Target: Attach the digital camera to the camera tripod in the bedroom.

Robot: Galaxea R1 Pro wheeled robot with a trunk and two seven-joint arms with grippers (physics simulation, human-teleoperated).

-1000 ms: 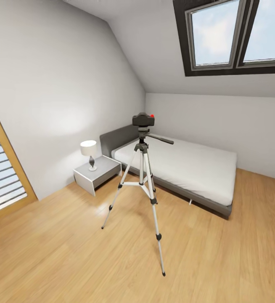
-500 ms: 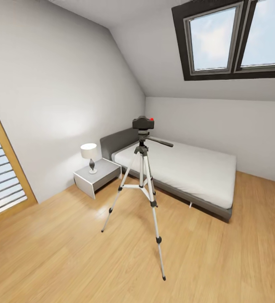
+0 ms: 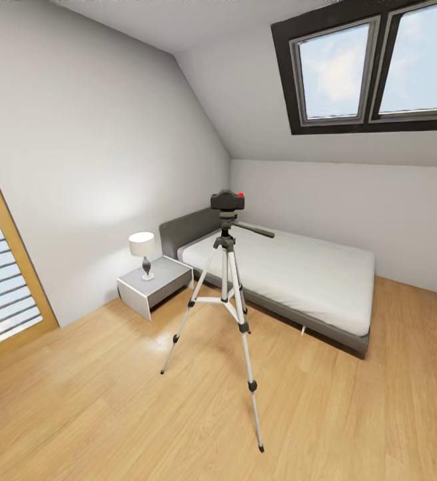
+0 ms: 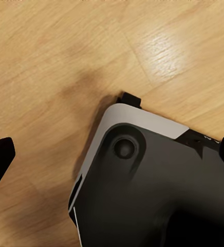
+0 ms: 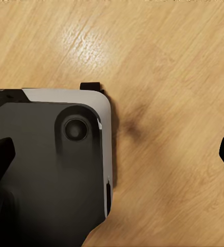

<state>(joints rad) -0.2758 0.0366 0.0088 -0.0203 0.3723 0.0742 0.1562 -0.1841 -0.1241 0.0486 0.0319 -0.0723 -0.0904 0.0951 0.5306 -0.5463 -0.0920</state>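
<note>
Fingertips of the left gripper point(image 4: 112, 154) are showing at opposite edges of its wrist view, spread wide and holding nothing, above the robot's dark base point(image 4: 158, 190) and the wood floor point(image 4: 50, 62). Likewise the right gripper point(image 5: 114, 154) is hanging released over the floor. Farther off, the tripod point(image 3: 226, 314) is standing on the floor with the camera point(image 3: 227, 200) sitting on its head. Behind it the bed point(image 3: 299, 274) is lining the wall under the skylights point(image 3: 372, 67), and the nightstand with a lamp is against the left wall.
</note>
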